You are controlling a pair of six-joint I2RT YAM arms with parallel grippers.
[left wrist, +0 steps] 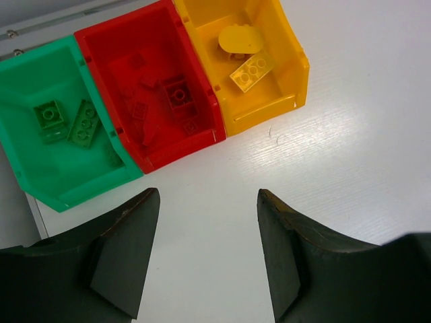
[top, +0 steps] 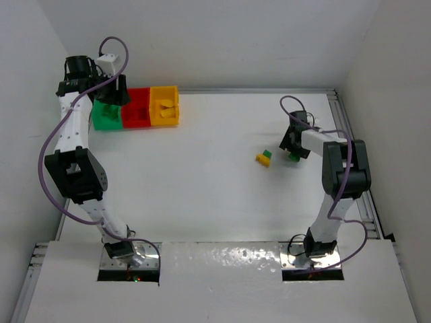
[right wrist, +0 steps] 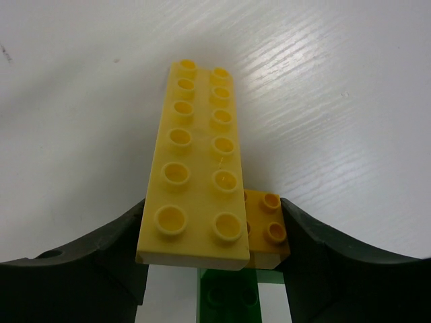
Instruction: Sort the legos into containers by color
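My right gripper [right wrist: 212, 232] is shut across a long yellow lego plate [right wrist: 199, 155] and a small darker yellow brick [right wrist: 269, 225] beside it; one finger touches each. The plate's near end lies over a green brick [right wrist: 229, 296]. From above, that gripper [top: 293, 142] sits at the right of the table, a green lego [top: 294, 157] just below it. A yellow lego [top: 261, 159] and a green one [top: 267, 154] lie to its left. My left gripper [left wrist: 207, 202] hangs open and empty before the containers: green bin [left wrist: 40, 168], red bin [left wrist: 108, 47], yellow bin [left wrist: 269, 108].
The green bin holds a few green bricks [left wrist: 50, 118], the red bin several red pieces [left wrist: 178, 94], the yellow bin a clear yellow brick [left wrist: 251, 70] and a round yellow piece [left wrist: 240, 39]. The bins stand at the far left by the table's back rail [top: 256, 89].
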